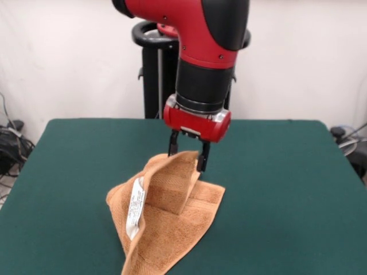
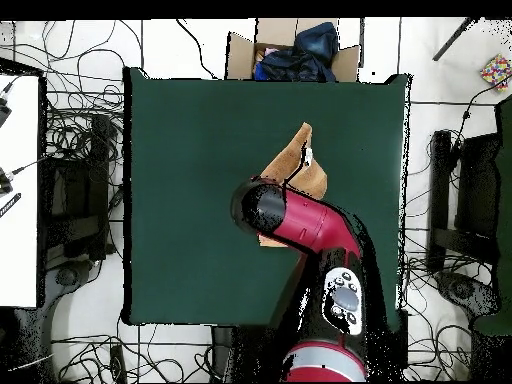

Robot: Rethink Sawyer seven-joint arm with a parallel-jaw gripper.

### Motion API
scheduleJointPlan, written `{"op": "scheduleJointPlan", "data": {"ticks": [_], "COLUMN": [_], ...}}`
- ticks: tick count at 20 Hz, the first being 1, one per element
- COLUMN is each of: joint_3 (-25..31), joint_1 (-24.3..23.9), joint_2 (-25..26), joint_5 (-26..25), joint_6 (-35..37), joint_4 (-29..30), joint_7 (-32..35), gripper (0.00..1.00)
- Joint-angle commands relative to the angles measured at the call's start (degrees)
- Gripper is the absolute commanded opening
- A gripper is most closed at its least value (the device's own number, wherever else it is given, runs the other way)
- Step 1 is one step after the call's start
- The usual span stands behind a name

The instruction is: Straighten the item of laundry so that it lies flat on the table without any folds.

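Observation:
The orange-tan towel (image 1: 169, 220) lies crumpled on the dark green table (image 1: 287, 189), near its front middle. One edge is lifted into a peak and a fold with the white label (image 1: 136, 209) stands up on its left. My gripper (image 1: 186, 156) is shut on the raised top edge of the towel and holds it above the table. In the overhead view the towel (image 2: 298, 160) shows partly beyond my arm (image 2: 300, 225), which hides the gripper and the rest of the cloth.
The robot's pedestal (image 1: 155, 74) stands at the table's far side. A cardboard box with dark cloth (image 2: 292, 50) sits past the table's edge opposite the robot's base. Cables cover the floor around the table (image 2: 160, 200).

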Motion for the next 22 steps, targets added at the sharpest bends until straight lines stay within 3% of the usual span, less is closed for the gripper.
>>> {"op": "scheduleJointPlan", "data": {"ticks": [1,17,18,22], "joint_3": [4.06,4.12,4.26,4.27], "joint_1": [-1.75,-2.11,-2.26,-2.29], "joint_2": [2.0,2.02,1.8,1.83], "joint_5": [3.16,2.12,1.7,0.73], "joint_6": [-0.71,-1.98,-3.9,-3.79], "joint_4": [-4.1,-4.41,-4.03,-4.54], "joint_7": [10.81,11.02,10.91,9.6], "gripper": [1.0,1.0,0.0,0.0]}}
